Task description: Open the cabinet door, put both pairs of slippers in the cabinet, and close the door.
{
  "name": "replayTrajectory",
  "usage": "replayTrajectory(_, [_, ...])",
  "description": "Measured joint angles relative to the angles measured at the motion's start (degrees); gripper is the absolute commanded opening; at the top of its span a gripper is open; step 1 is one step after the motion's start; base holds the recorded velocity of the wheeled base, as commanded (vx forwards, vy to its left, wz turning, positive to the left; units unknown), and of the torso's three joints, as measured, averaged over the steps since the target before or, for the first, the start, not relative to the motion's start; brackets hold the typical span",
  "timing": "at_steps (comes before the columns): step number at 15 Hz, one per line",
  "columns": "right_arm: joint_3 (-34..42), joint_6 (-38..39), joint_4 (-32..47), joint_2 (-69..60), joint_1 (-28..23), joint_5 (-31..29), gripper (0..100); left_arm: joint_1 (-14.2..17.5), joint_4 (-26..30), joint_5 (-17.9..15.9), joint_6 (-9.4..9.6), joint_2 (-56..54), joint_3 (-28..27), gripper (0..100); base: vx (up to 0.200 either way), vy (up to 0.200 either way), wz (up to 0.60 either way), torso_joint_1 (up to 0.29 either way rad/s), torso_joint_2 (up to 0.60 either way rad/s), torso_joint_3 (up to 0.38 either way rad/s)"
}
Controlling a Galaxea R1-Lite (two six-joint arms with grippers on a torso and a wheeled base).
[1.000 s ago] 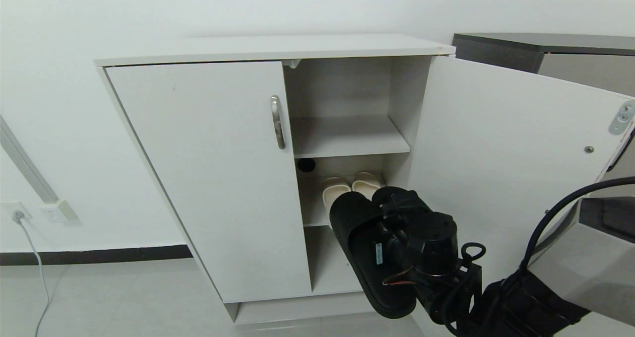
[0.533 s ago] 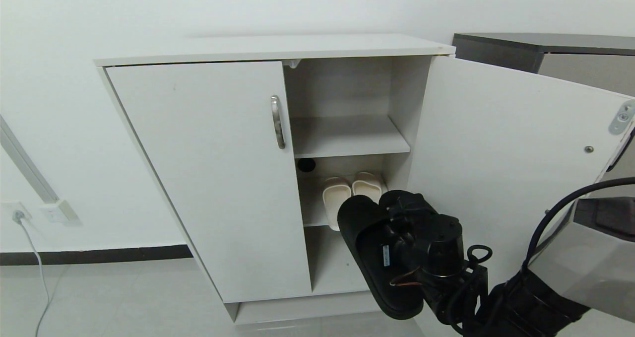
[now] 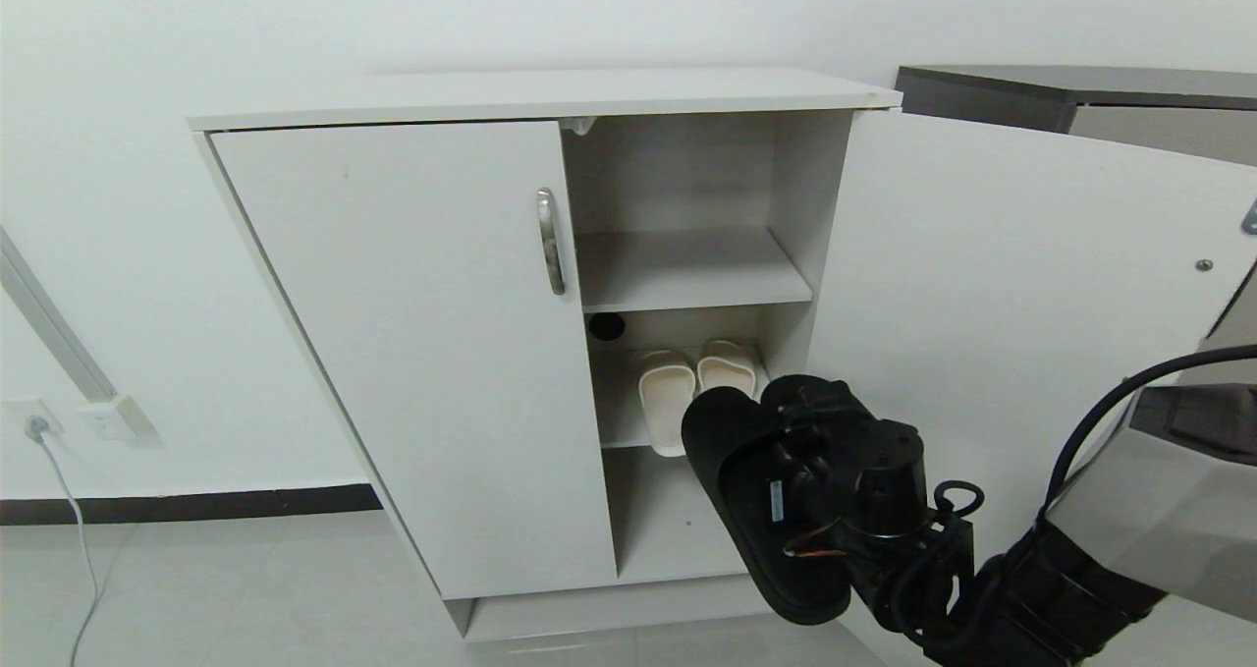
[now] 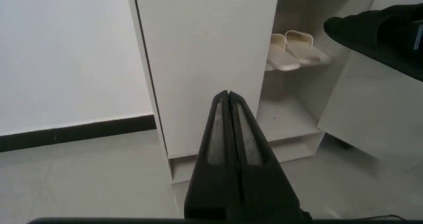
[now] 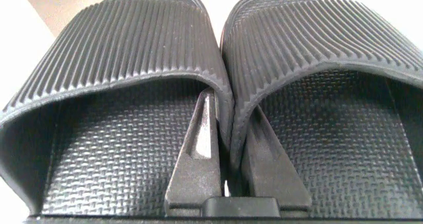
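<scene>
- Holding the black slippers (image 3: 746,490) as a pair, the right pincer (image 5: 230,112) is clamped on their two touching inner walls, one finger inside each shoe. The toes point away from it, toward the cabinet (image 3: 530,92).
- The cream slippers (image 3: 692,387) lie on the middle shelf (image 3: 617,402), just ahead of the pincer and slightly above its load, heels near the shelf's front edge. That spot looks taken, so I judge the bottom shelf (image 3: 658,520), ahead of the pincer and below it, to be the better target.
- Lower the toes first, then push forward level, so the soles slide onto the board rather than catch its front edge.
- The open door (image 3: 1002,284) stands close on the pincer's right, and the closed door (image 3: 412,353) borders the opening on its left. Stay centred between them.
- Release only when both soles rest flat, since a grip on thin walls may let one shoe sag.
- The left pincer (image 4: 228,102) hangs empty with fingers together, well back from the cabinet, free for shutting the door later.
</scene>
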Motion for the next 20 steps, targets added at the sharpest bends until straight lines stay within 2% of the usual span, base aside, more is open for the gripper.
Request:
replayTrajectory(9, [-0.2, -0.06, 0.0, 0.0, 0.0, 0.02, 0, 0.0, 0.0, 0.02, -0.06, 0.0, 0.0, 0, 0.0, 0.0, 0.0, 0.0, 0.0, 0.0])
replayTrajectory(13, [-2.51, 0.02, 1.46, -0.34, 2.32, -0.11, 0, 0.0, 0.0, 0.02, -0.02, 0.0, 0.0, 0, 0.0, 0.0, 0.0, 0.0, 0.0, 0.0])
replayTrajectory(16, [-9.57, 3.3, 10.79, -0.89, 5.3, -0.66, 0, 0.0, 0.0, 0.0, 0.0, 0.0, 0.0, 0, 0.0, 0.0, 0.0, 0.0, 0.0, 0.0])
replayTrajectory(18, [-15.6, 6.18, 21.91, -2.49, 6.38, -2.16, 0, 0.0, 0.0, 0.0, 0.0, 0.0, 0.0, 0, 0.0, 0.0, 0.0, 0.0, 0.0, 0.0])
replayTrajectory(20, [-22.69, 8.59, 32.61, -4.36, 7.0, -6.22, 0, 0.0, 0.0, -0.02, 0.0, 0.0, 0.0, 0, 0.0, 0.0, 0.0, 0.0, 0.0, 0.0])
